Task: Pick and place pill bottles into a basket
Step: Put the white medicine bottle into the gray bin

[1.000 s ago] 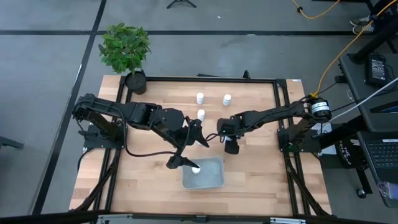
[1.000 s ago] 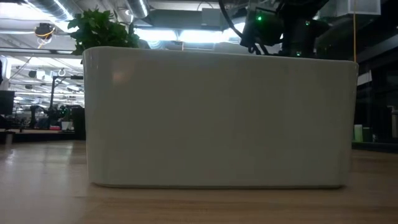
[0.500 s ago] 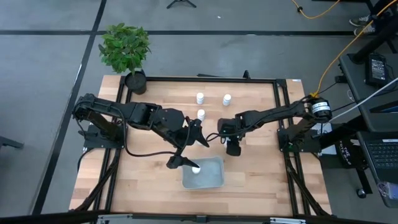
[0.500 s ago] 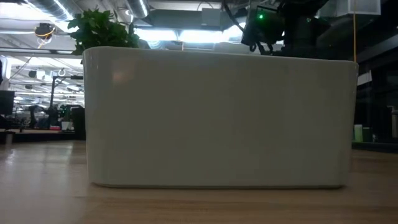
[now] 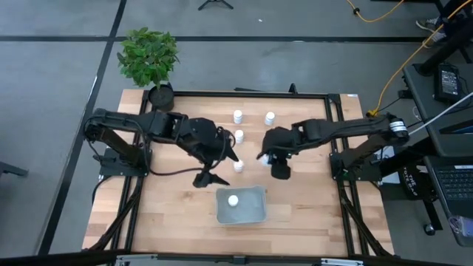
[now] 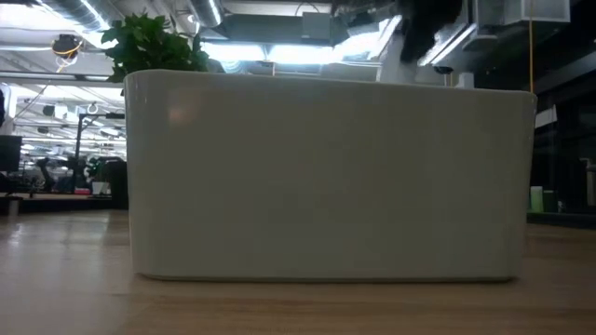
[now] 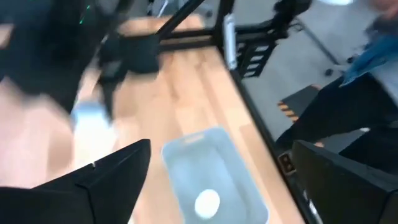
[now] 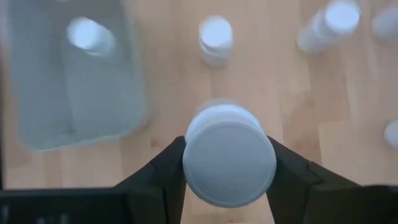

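The pale grey-blue basket (image 5: 250, 210) stands near the table's near edge and fills the low view (image 6: 326, 177). One white pill bottle (image 5: 233, 200) stands inside it and also shows in the left wrist view (image 7: 207, 203). Three more bottles stand on the far part of the table (image 5: 238, 116) (image 5: 270, 117) (image 5: 239, 136), and another (image 5: 238, 165) stands just beyond the basket. My left gripper (image 5: 209, 179) is open and empty, left of and beyond the basket (image 7: 221, 149). My right gripper (image 5: 270, 161) is shut on a bottle (image 8: 229, 163) beyond the basket's right half. My right gripper pinches the bottle between its two fingers (image 8: 168, 171), one on each side of its upper part just under the cap (image 8: 229, 163). The fingers point down from above. The bottle stands upright in the hold, cap up; its base is hidden by the cap.
A black pot with a green plant (image 5: 150, 59) stands at the table's far left corner. A black frame (image 5: 325, 100) runs round the wooden table. Bare wood lies left and right of the basket.
My left gripper has drawn back from over the basket toward the far left, and the bottle it was at stays in the basket. A bottle beyond the basket, earlier under that arm, now shows. My right arm has shifted slightly toward the far edge with its bottle.
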Available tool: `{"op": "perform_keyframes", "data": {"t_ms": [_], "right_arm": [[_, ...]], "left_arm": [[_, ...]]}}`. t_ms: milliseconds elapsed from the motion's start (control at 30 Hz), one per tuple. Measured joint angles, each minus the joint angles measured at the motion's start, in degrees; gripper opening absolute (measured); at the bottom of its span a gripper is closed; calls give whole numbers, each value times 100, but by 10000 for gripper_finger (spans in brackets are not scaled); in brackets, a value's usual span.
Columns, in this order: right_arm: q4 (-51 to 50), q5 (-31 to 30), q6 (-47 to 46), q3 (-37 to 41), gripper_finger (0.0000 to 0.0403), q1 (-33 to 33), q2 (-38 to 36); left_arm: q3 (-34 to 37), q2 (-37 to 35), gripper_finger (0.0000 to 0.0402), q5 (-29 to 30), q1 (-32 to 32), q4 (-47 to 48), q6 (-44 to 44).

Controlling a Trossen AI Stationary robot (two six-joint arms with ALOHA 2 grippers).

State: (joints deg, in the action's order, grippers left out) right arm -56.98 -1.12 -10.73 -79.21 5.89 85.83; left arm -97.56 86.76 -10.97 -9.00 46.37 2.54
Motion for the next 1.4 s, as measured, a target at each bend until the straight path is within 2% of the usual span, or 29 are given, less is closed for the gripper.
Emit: {"op": "perform_keyframes", "data": {"t_ms": [100, 233, 433, 633, 767, 1067, 1400], "right_arm": [[-189, -34, 128, -496, 162, 367, -37], [-123, -197, 137, -973, 162, 892, -34], [297, -761, -518, -1046, 162, 1424, 59], [415, -763, -1141, -1031, 162, 1737, 732], [465, -758, -1261, -1029, 162, 1853, 1344], [933, -445, -1439, -1024, 162, 1847, 2433], [1081, -240, -1427, -1024, 162, 1838, 2765]], "left_arm": [[2, -158, 384, 450, 88, 346, 219], [2, -386, 384, 1458, 148, 740, 385], [2, -576, 384, 2858, 171, 1318, 585], [2, -575, 384, 3668, 168, 1959, 658], [2, -585, 384, 4140, 169, 2039, 879], [7, -825, 384, 4143, 133, 2164, 1030], [7, -909, 384, 4132, -47, 2161, 1183]]}}
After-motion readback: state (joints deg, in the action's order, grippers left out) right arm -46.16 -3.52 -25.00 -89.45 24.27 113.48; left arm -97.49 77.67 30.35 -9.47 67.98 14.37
